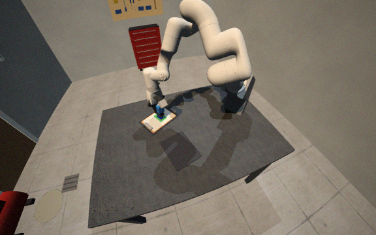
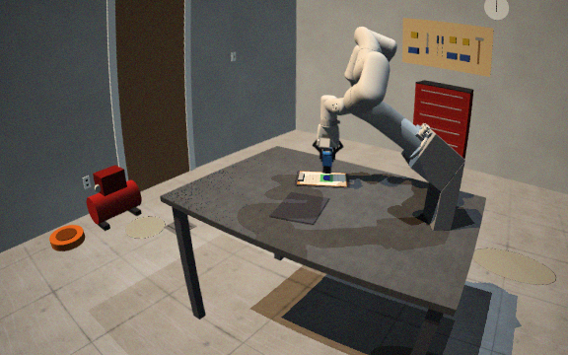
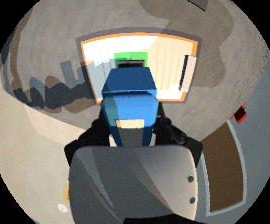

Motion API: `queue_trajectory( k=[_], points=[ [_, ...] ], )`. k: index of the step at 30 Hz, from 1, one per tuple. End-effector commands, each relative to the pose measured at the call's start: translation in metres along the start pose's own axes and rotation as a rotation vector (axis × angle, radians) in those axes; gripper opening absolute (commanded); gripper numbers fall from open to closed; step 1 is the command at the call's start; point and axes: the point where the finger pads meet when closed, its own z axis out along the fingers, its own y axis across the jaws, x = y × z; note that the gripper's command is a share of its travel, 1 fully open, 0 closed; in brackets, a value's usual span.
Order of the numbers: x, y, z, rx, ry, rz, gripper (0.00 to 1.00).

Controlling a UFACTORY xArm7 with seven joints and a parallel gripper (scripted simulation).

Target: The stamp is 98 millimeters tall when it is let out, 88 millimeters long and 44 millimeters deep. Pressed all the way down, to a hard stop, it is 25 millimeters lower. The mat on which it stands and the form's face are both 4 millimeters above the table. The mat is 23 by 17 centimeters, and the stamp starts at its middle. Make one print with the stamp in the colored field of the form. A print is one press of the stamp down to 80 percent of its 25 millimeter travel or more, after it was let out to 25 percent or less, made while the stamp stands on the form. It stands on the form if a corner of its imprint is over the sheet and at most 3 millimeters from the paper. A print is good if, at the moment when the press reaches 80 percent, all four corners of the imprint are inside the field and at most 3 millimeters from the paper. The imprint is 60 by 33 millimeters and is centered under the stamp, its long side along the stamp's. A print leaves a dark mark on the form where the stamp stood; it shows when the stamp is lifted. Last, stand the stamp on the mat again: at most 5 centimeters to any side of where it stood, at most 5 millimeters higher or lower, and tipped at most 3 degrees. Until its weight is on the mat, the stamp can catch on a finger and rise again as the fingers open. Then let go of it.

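My gripper (image 1: 158,109) (image 2: 326,156) (image 3: 131,101) is shut on the blue stamp (image 1: 158,111) (image 2: 326,159) (image 3: 129,92) and holds it upright a little above the form (image 1: 150,123) (image 2: 309,177) (image 3: 170,63). The form is a white sheet on an orange-edged board. Its green field (image 1: 165,118) (image 2: 319,178) (image 3: 123,56) lies directly under the stamp. A dark mark (image 2: 327,177) shows inside the field below the stamp. The dark grey mat (image 1: 179,151) (image 2: 300,207) lies bare on the table, nearer the front than the form.
The arm's base (image 1: 237,98) (image 2: 437,173) stands at the table's back right. The table (image 1: 126,183) (image 2: 363,247) is dark grey. A red cabinet (image 1: 145,46) (image 2: 442,115) stands by the far wall.
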Motion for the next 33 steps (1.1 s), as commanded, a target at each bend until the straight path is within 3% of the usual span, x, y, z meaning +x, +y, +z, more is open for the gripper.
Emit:
queue_trajectory(
  k=[1,4,8,15,17,18,32,33],
  points=[
    [0.006,0.004,-0.002,-0.003,-0.004,0.011,0.27],
    [0.032,0.012,-0.002,-0.003,-0.003,0.042,0.27],
    [0.086,0.029,-0.002,-0.003,-0.003,0.12,0.27],
    [0.15,0.048,0.0,0.0,-0.002,0.269,0.27],
    [0.15,0.048,0.0,0.0,-0.002,0.269,0.27],
    [0.177,0.055,0.001,0.002,0.001,0.29,0.27],
    [0.3,0.093,-0.005,0.0,-0.003,0.382,0.27],
    [0.3,0.093,-0.005,0.0,-0.003,0.382,0.27]
  ],
)
